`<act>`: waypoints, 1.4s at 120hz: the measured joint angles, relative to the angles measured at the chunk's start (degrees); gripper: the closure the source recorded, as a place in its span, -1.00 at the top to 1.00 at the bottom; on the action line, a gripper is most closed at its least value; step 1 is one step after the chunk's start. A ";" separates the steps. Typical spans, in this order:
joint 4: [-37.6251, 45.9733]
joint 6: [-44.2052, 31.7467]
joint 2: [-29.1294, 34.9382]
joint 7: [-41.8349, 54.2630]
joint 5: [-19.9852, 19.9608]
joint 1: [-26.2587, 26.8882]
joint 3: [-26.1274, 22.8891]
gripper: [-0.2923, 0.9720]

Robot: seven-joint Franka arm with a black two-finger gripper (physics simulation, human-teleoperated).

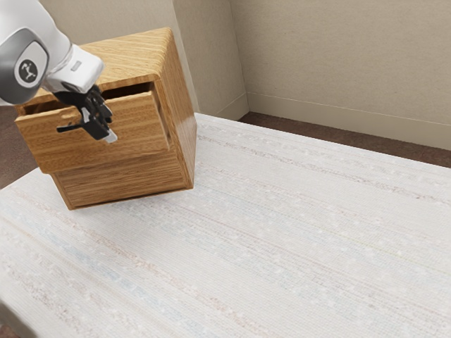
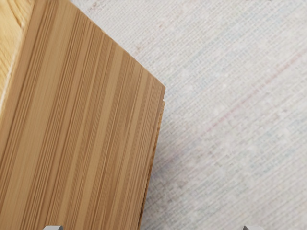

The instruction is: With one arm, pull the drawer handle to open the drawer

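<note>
My gripper (image 1: 97,125) sits at the drawer (image 1: 137,130) front, jaws open beside the dark drawer handle (image 1: 69,129). Drawer part-way out of the wooden cabinet (image 1: 177,98), which stands on the pale table (image 1: 282,232).

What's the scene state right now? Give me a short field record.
cabinet: wooden, on the table at the exterior view's upper left
drawer: upper one, pulled partway out, front standing proud of the cabinet
handle: dark bar on the drawer front
gripper: at the drawer front, beside the handle; jaws open
table: pale woven-look surface
task status: drawer partly open
</note>
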State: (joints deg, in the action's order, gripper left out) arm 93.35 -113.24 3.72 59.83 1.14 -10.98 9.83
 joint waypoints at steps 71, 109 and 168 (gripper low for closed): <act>8.78 0.08 9.32 0.01 0.19 -1.84 -0.16 0.14; 11.15 -0.02 12.47 0.01 0.33 -2.26 -0.08 0.14; 8.67 -1.61 9.78 -0.22 -0.06 -1.77 -1.38 0.14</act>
State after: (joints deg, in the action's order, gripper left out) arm 102.02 -114.85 13.51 59.61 1.08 -12.75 8.45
